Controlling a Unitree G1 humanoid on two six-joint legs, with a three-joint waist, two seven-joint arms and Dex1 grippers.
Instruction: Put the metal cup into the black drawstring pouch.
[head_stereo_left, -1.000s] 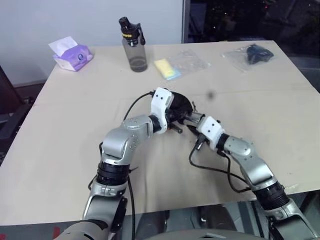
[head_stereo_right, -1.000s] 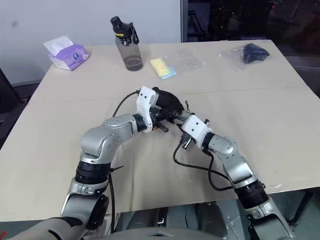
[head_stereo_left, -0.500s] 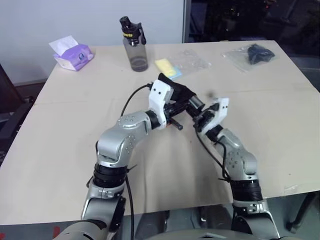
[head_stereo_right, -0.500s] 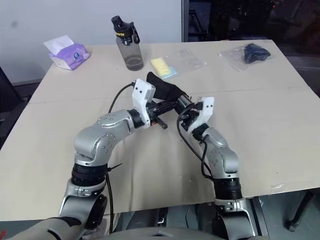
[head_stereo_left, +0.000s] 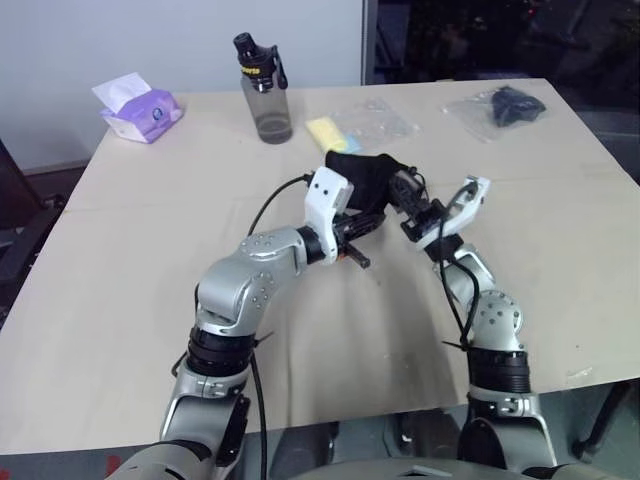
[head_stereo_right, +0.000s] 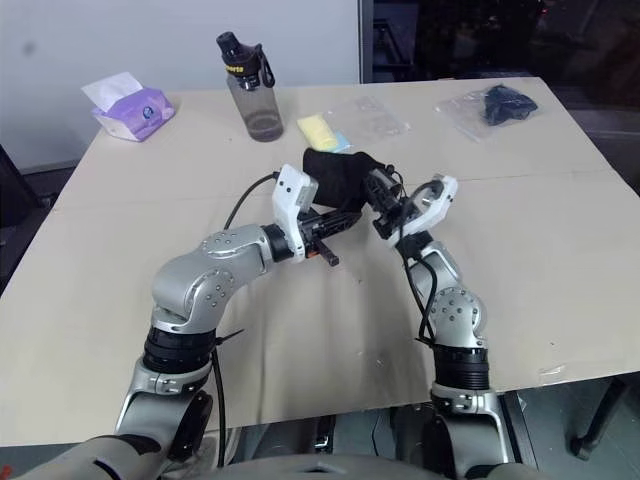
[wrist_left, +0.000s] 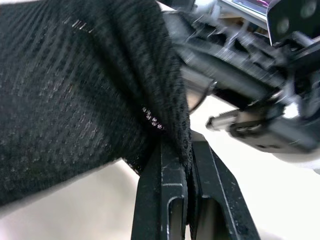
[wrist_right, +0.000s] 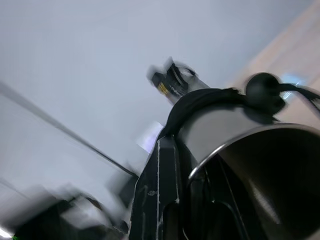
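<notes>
- The black drawstring pouch (head_stereo_left: 366, 172) is held above the middle of the table (head_stereo_left: 150, 260), well in front of the water bottle (head_stereo_left: 265, 92) that stands at the far edge.
- The left gripper (wrist_left: 184, 200) is pressed together on an edge of the pouch; in the left wrist view the woven, mesh-like fabric (wrist_left: 75, 100) is pinched between the two black fingers (wrist_left: 167, 200) and hangs in soft folds.
- The metal cup (wrist_right: 250, 155) is gripped at its rim by the right gripper (head_stereo_left: 415, 215), one finger (wrist_right: 155, 195) outside the wall; a smooth, shiny steel cylinder with a dark open mouth is seen in the right wrist view.
- The far end of the cup is covered by black pouch fabric (wrist_right: 200, 102); how far it is inside cannot be told.
- A round black cord stopper (wrist_right: 264, 90) lies against the cup's side.
- The water bottle is tall, grey and translucent, with a black cap.
- Left of the bottle, a purple tissue pack (head_stereo_left: 140, 108) with a white sheet sticking up is seen.
- Right of the bottle, a yellow item in clear plastic (head_stereo_left: 345, 132) lies flat.
- Further right of the bottle, a dark item in clear wrap (head_stereo_left: 505, 107) rests near the table corner.
- Nothing on the table touches the pouch or the cup.
</notes>
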